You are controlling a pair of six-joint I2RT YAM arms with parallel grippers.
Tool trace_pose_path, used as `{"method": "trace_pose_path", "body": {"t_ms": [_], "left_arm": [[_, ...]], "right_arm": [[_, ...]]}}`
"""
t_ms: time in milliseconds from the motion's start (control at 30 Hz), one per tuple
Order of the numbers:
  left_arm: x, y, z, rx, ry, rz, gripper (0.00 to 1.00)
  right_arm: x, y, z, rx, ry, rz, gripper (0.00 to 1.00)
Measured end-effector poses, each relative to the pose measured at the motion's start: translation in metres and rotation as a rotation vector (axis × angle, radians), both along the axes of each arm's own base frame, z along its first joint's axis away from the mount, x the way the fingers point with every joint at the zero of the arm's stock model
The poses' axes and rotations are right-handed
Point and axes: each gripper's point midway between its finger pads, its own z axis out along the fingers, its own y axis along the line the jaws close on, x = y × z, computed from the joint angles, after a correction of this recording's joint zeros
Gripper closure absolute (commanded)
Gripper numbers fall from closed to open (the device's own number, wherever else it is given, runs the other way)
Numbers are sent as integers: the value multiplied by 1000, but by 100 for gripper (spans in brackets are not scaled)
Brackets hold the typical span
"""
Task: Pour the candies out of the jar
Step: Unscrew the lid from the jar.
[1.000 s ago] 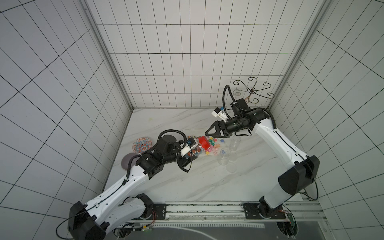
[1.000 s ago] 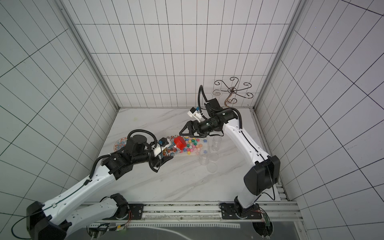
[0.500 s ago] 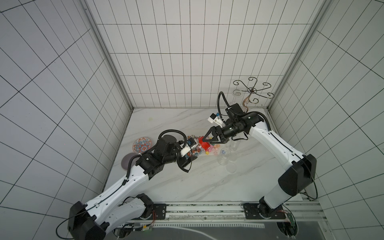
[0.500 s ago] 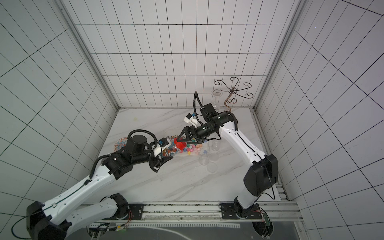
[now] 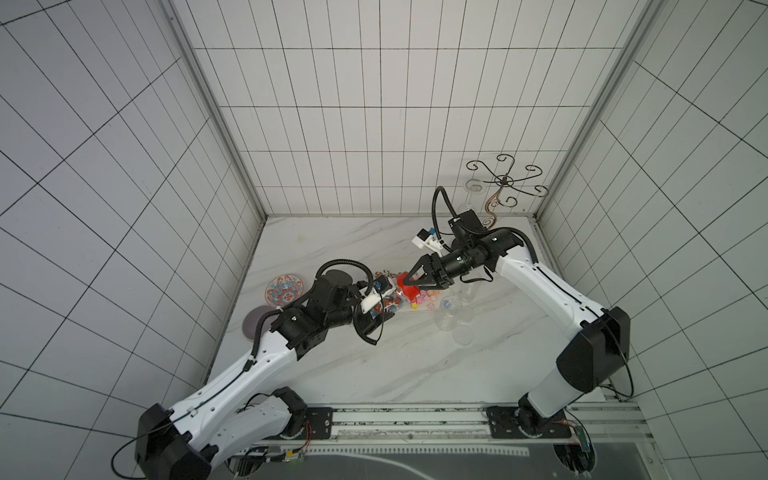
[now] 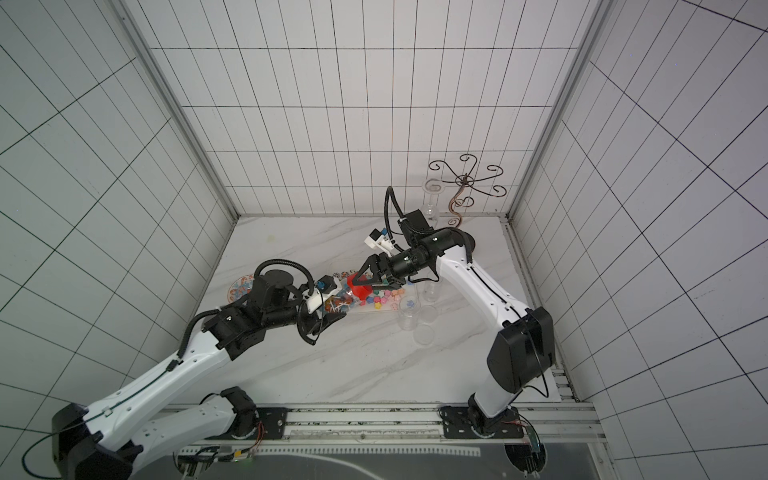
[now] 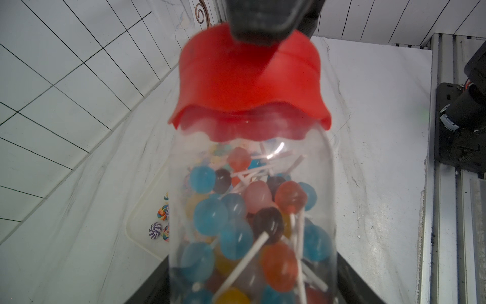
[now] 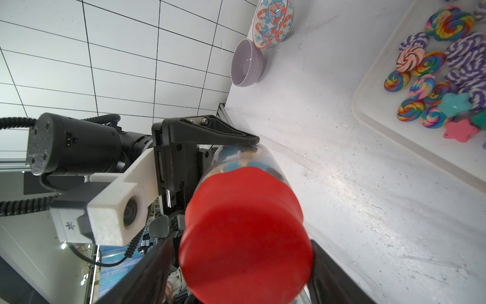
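In both top views my left tool [image 5: 387, 306] is closed on the clear jar [image 5: 392, 300], which lies roughly level with its mouth toward my right tool [image 5: 409, 285]. The right tool straddles the red lid [image 5: 404, 286], which sits on the jar. Loose candies [image 6: 388, 297] lie on a clear tray [image 5: 440, 291] just past the lid, on the marble worktop [image 5: 374, 365].

In the left wrist view the jar [image 7: 252, 210] fills the middle, packed with ball lollipops [image 7: 268, 223] on white sticks: blue, orange, brown and pink. The frilled lid [image 7: 249, 79] caps it, and one finger [image 7: 263, 21] of my right tool lies on the lid's end. Beside the jar, swirl lollipops [image 7: 155, 230] lie in a corner of the tray [image 7: 136, 237].

In the right wrist view the lid [image 8: 244, 237] faces the camera. My right fingers [image 8: 147, 276] flank it on both sides with no gap that I can see, but I cannot tell whether they grip it. A left finger [image 8: 210, 134] lies along the jar's glass [image 8: 244, 160]. The tray [image 8: 368, 110] carries swirl lollipops [image 8: 431, 63] and star sweets [image 8: 460, 129]. A patterned bowl [image 8: 273, 22] and a lilac bowl [image 8: 247, 63] stand by the wall.
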Motion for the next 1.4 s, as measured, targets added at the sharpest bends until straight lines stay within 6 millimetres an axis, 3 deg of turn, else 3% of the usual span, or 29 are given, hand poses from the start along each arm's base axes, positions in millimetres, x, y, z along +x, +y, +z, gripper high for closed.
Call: {"method": "trace_pose_path", "body": {"t_ms": [300,533,967,1400], "left_arm": [[0,-1,8,-19,-10,-2,41],[-6,-10,25,-71,23,-49,41],[-36,-23,45,-217,236,-255,40],[-54,-24,84,-367,300,-427,40]], "right_arm": [[-1,-2,7,18,-38,-1,41],[-8,-9,24,59,-200,33,52],[-39,-21,44,238,-586,194,54],[-60,-30,84,363,-833,245,54]]}}
